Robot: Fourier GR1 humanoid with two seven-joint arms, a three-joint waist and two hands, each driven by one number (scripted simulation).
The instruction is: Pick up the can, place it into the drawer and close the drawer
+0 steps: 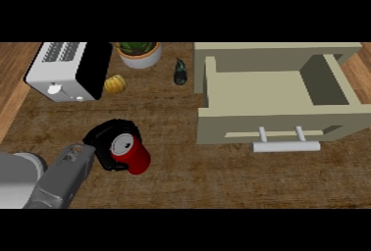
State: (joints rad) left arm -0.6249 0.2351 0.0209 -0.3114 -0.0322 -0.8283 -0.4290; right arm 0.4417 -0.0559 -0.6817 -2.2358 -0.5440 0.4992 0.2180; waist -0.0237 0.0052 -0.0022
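Seen from above: brown wood-grain counter top point(217, 181). Near left, black left hand point(109, 142) on a grey forearm point(62, 179) coming in from the lower left edge, fingers curled round a red cylindrical can point(136, 158) with a grey lid end, clamped on it. Can roughly upright, red body sticking out to the right and near side of the hand, lid end facing up; whether resting on the counter or lifted, could not tell. Right hand nowhere in view. Far right, beige box-shaped drawer point(275, 122) pulled open, inside bare, front panel facing near with a white bar handle point(285, 146) on two posts. Can well apart from the drawer, to its left and nearer. Far left, white and black toaster point(65, 71) with slots on top. Just right of the toaster, small yellow-orange ribbed squash point(115, 84). Farther back, white round pot holding a green plant point(139, 53). Between pot and drawer, dark green elongated vegetable point(179, 72), lying on the counter.
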